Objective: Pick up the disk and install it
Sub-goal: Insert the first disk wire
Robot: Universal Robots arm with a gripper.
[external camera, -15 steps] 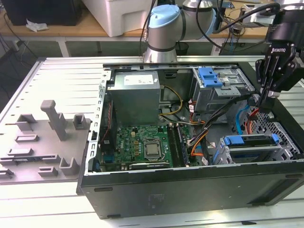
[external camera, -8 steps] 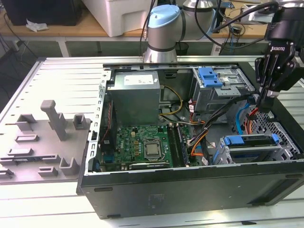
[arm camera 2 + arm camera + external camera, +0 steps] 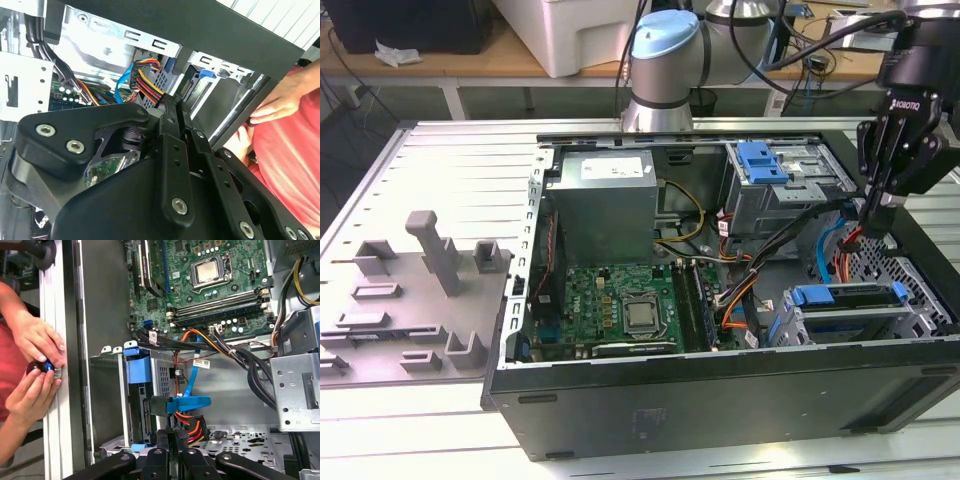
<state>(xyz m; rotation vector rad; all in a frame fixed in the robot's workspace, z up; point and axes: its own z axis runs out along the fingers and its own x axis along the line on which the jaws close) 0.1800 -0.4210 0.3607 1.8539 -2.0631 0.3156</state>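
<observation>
The disk (image 3: 848, 303) sits in the lower drive cage at the exterior view's right end of the open computer case (image 3: 720, 400), with its blue frame along the edges. In the first wrist view the disk (image 3: 143, 405) shows edge-on, standing in its slot under a blue tab. My gripper (image 3: 873, 228) hangs above the case floor beside that cage, with its fingers closed on a cable. In both wrist views the gripper (image 3: 172, 104) (image 3: 170, 434) points at a bundle of red, yellow and orange cables (image 3: 191, 427) next to the disk.
The motherboard (image 3: 620, 305), power supply (image 3: 605, 200) and an upper drive cage with a blue clip (image 3: 765, 160) crowd the case. Black cables (image 3: 240, 357) cross near the gripper. A person's hands (image 3: 35, 367) hold a small object at the table's edge. A grey fixture (image 3: 420, 290) lies at the exterior view's left.
</observation>
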